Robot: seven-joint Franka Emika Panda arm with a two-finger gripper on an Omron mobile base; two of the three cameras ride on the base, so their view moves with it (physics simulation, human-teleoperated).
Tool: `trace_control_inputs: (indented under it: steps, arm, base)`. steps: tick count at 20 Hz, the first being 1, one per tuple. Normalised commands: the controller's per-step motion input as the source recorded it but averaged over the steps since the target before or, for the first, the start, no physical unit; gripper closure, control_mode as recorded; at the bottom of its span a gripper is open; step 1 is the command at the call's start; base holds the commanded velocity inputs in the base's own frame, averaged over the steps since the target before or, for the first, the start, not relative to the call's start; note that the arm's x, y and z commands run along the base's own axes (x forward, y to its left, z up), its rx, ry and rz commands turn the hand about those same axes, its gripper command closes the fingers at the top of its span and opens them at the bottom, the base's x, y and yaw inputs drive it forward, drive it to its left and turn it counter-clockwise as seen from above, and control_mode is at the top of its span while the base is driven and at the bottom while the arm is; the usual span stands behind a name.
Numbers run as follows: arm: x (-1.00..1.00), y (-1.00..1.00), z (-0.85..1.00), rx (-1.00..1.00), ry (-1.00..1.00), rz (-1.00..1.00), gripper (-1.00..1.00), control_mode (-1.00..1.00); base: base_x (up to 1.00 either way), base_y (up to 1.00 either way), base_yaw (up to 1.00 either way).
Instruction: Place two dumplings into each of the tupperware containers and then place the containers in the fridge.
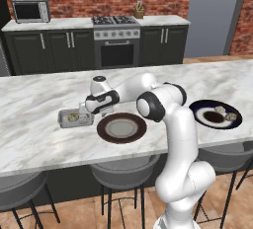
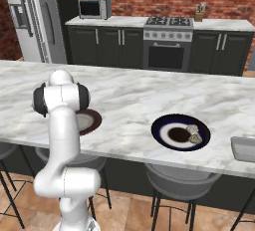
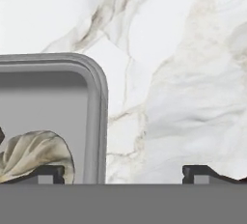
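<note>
Our fingers (image 3: pixel 123 174) are spread wide, empty, over the box (image 1: pixel 75 118) on the bench (image 1: pixel 39 99). One dumpling (image 3: pixel 34 154) sits inside, maybe two. They look soft and light, so we'd pinch across the middle gently.

Even, bright rendered light with no glare — no shadows lie under the plates (image 1: pixel 121 128) or the table (image 1: pixel 44 139) edge. The hand view is fairly clean and detailed — base views softer.
</note>
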Motion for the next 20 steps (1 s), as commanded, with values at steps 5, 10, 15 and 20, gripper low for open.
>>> trace_control_inputs:
  steps: [5, 10, 15, 20]
  arm:
    - [0.00, 0.00, -0.03, 0.00, 0.00, 0.00, 1.00, -1.00]
    - [0.00, 0.00, 0.00, 0.00, 0.00, 0.00, 1.00, -1.00]
    - [0.00, 0.00, 0.40, 0.00, 0.00, 0.00, 1.00, -1.00]
    - [-0.01, 0.00, 0.98, 0.00, 0.01, 0.00, 1.00, -1.00]
  base:
    - [0.00, 0.00, 0.00]
    - [0.00, 0.00, 0.00]
    - [0.00, 0.00, 0.00]
    - [0.00, 0.00, 0.00]
